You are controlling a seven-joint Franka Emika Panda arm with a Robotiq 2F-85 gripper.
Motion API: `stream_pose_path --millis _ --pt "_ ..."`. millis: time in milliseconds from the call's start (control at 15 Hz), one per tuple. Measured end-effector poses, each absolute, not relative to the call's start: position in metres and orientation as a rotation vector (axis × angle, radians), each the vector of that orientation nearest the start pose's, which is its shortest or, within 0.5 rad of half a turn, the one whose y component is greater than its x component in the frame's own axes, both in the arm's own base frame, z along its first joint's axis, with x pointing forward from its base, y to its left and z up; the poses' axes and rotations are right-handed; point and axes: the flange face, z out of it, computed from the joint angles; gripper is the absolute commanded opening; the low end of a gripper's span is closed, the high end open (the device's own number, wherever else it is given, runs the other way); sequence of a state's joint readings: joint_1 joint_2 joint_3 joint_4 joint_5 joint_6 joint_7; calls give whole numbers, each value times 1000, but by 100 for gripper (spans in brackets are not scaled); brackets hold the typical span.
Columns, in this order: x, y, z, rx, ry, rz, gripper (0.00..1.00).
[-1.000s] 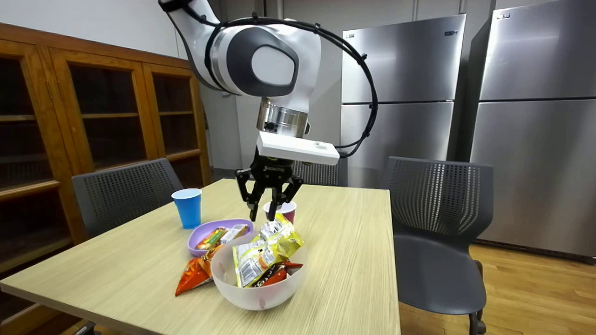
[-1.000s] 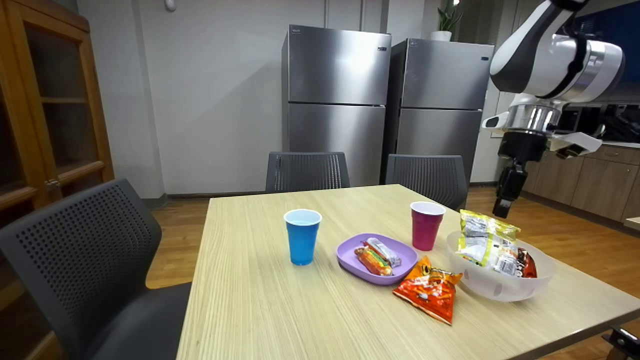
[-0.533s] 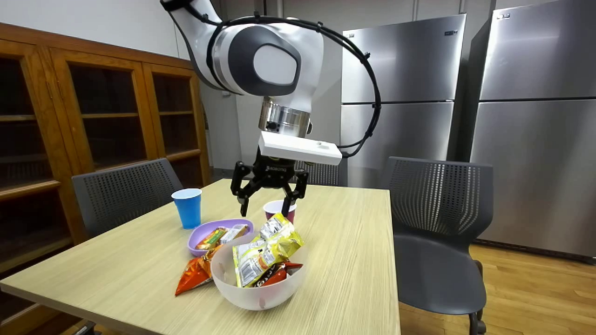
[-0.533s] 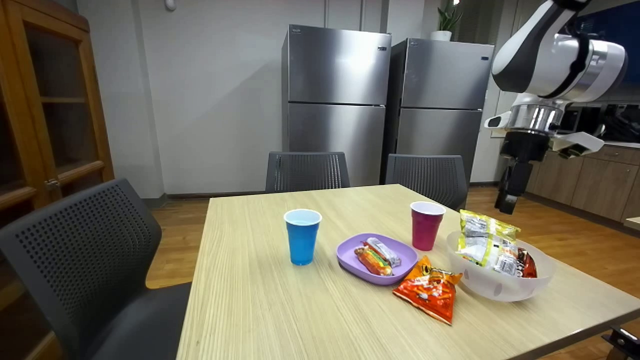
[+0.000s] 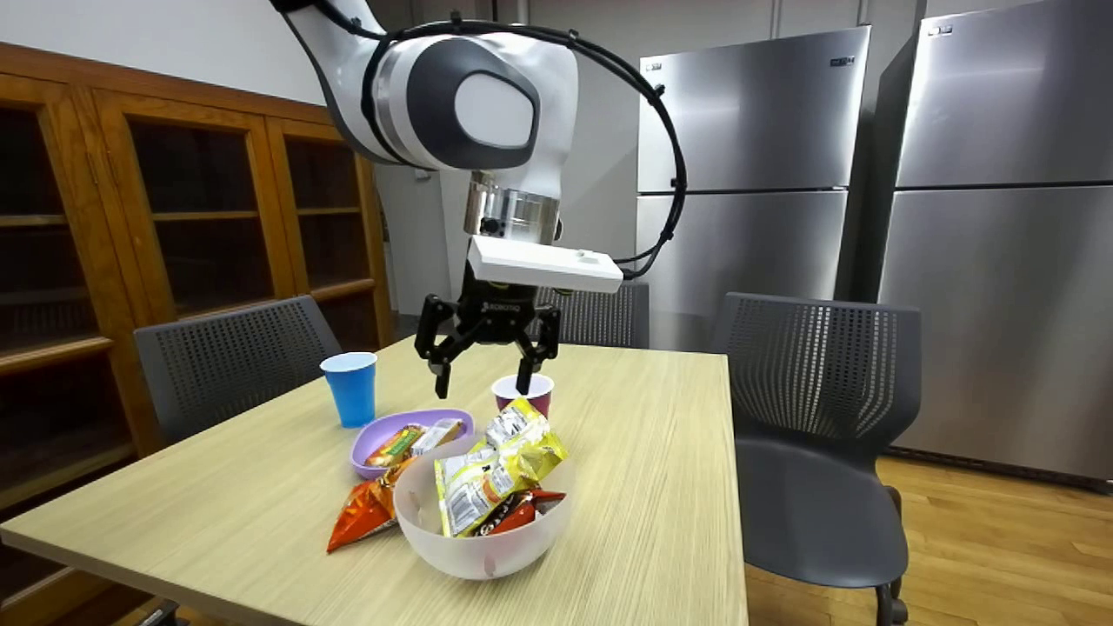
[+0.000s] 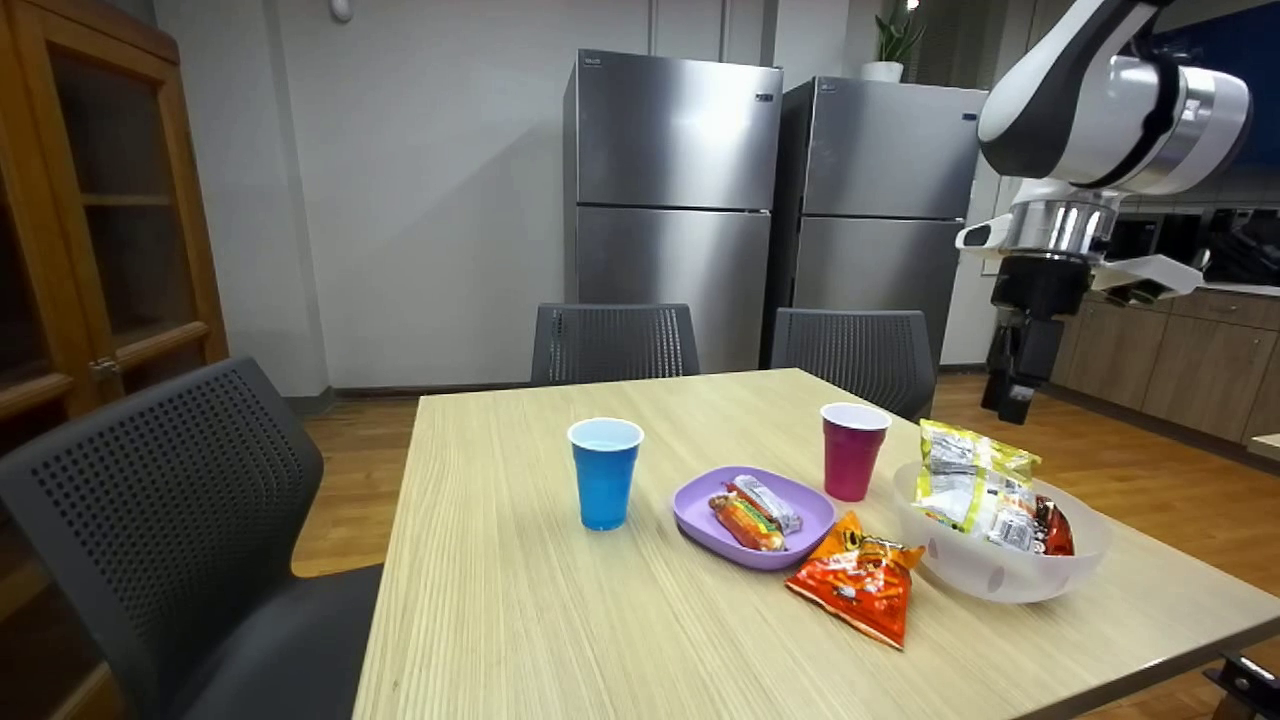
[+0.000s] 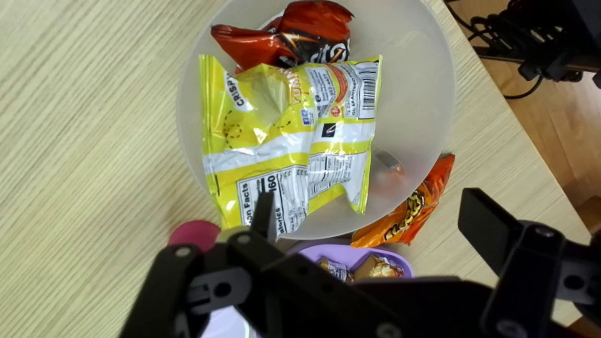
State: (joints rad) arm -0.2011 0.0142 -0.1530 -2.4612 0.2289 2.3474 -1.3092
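Askew in a round, translucent frosted bowl (image 7: 413, 103), a yellow snack bag (image 7: 286, 141) of glossy, crinkled film faces you, its creased surface printed with white bands and one end jutting above the rim. A shiny red bag (image 7: 305, 37) is tucked partly beneath it. Just beside the bowl, a puffed, pointed orange bag (image 6: 862, 585) rests on the table (image 6: 520, 600), whose pale top carries straight wood grain. A smooth purple dish (image 6: 700, 506) with rounded corners bears two wrapped snacks (image 6: 747, 523), while a magenta cup (image 6: 852, 465) and a blue cup (image 6: 605, 485), both tapered and white-rimmed, stand upright. Above the table, your gripper (image 5: 483, 382) hangs with its two black fingers spread wide apart. The yellow snack bag lies near but lower, with a gap beneath your fingertips (image 6: 1012, 410) in an exterior view; in your wrist view, one fingertip overlaps its edge.
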Motion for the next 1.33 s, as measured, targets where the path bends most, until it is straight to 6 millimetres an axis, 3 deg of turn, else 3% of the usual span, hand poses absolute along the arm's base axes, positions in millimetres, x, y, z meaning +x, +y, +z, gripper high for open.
stream_pose_path --millis 933,1133,1333 --pt "432 -149 279 -2716 -1150 -36 100" --pt "434 -134 279 -2701 -1156 -40 100" --pt "436 -107 282 -2688 -1172 -43 100"
